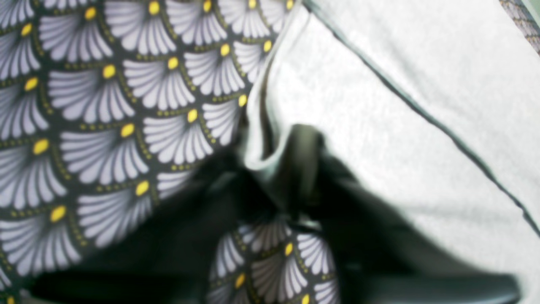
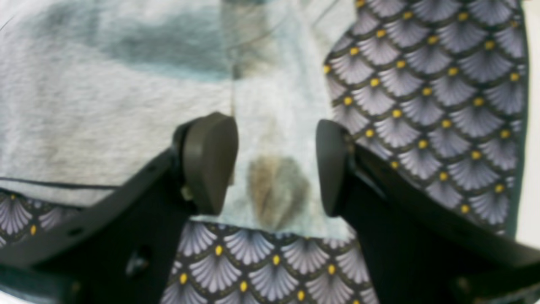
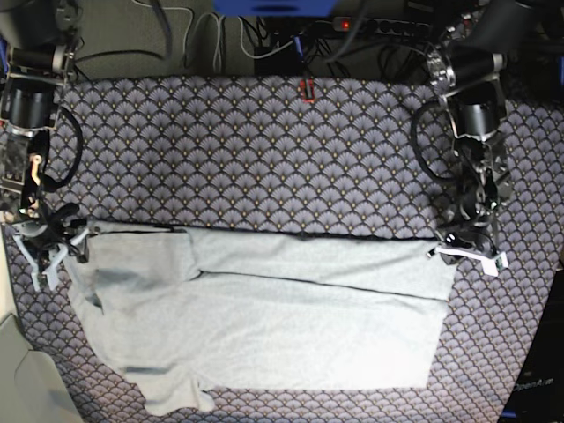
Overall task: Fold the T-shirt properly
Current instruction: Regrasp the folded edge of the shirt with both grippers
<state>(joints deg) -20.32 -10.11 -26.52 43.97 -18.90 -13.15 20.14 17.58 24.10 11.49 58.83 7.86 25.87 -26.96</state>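
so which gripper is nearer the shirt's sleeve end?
Right. The right gripper sits at the sleeve end of the T-shirt, open over a sleeve edge. The left gripper is at the opposite hem corner, closing on it.

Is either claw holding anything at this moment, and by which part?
The left claw is closing on the T-shirt at its far hem corner. The right claw stands open astride the opposite edge, gripping nothing.

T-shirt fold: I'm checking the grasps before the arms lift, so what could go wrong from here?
1. The left pincer is closing on only a thin bit of the T-shirt edge; it may slip out.
2. The right pincer is open, straddling the corner, so lifting now would probably raise one side only and skew the fold.
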